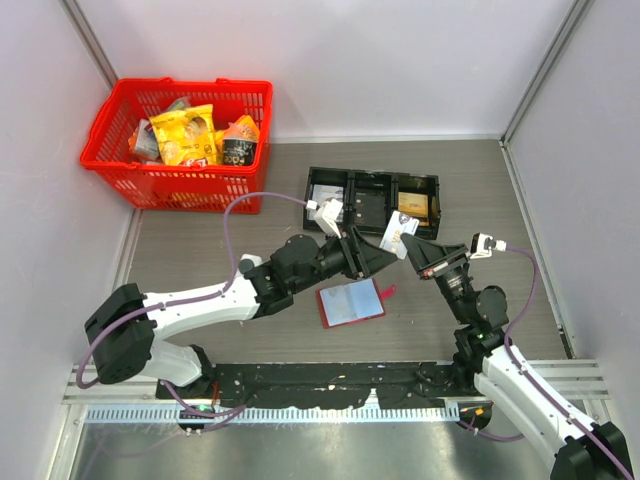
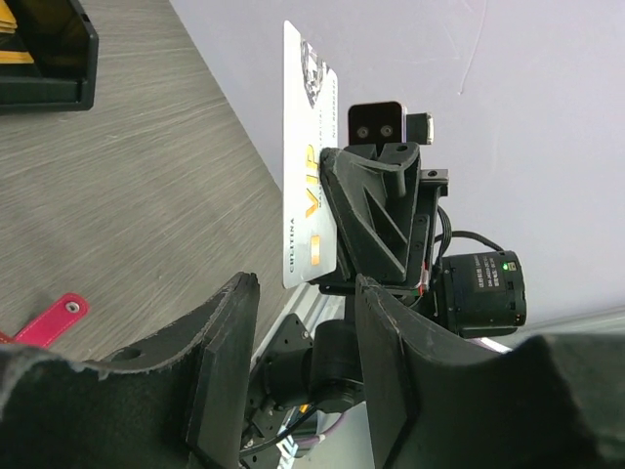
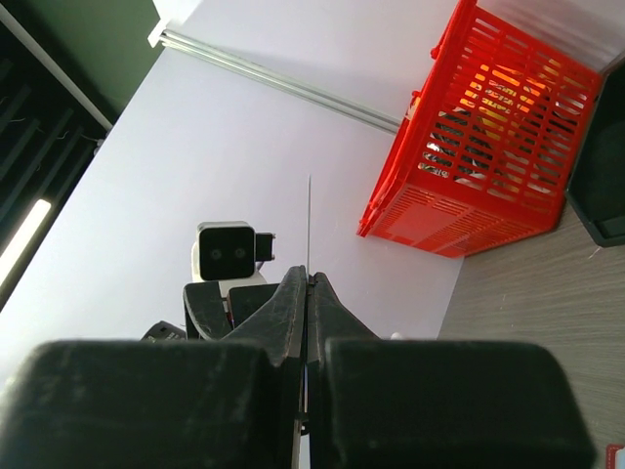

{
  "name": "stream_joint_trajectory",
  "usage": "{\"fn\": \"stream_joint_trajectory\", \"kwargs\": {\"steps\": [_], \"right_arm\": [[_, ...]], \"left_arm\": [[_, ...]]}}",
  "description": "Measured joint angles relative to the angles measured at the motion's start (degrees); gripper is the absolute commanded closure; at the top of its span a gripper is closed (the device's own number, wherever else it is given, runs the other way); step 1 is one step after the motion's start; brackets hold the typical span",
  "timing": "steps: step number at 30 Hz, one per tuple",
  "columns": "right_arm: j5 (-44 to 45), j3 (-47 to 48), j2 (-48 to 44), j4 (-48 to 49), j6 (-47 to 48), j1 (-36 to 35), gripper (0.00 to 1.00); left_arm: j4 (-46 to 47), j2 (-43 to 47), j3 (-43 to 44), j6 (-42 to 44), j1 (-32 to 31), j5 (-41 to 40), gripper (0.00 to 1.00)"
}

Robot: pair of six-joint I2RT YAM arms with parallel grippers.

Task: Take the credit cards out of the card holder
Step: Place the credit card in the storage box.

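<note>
Right gripper [image 3: 309,283] clamped on one credit card [image 2: 308,147] (edge-on in its own cam); left gripper [image 2: 305,293] gaping just beside it.

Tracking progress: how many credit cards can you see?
1 for certain: a credit card pinched in the right fingers. The black tray may hold others; the card holder may hide more.
</note>
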State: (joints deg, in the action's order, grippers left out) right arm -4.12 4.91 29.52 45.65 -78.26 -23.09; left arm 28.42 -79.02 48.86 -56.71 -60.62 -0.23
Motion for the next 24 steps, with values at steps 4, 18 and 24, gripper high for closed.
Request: {"fn": "stream_joint_trajectory", "kwargs": {"steps": [4, 18, 24], "right_arm": [[-0.07, 0.00, 0.00, 0.44, -0.26, 0.00, 0.99], [-1.40, -0.31, 0.90, 1.49, -1.27, -0.04, 0.99], [-1.60, -0.33, 2.14, 2.47, -1.31, -0.04, 0.89]], "left_arm": [[0.76, -0.35, 0.24, 0.63, -0.02, 1.16, 0.58], [1.60, -0.74, 0.61, 2.12, 1.68, 2.12, 0.85], [2.14, -0.74, 0.61, 1.29, 2.64, 3.52, 1.00]]}}
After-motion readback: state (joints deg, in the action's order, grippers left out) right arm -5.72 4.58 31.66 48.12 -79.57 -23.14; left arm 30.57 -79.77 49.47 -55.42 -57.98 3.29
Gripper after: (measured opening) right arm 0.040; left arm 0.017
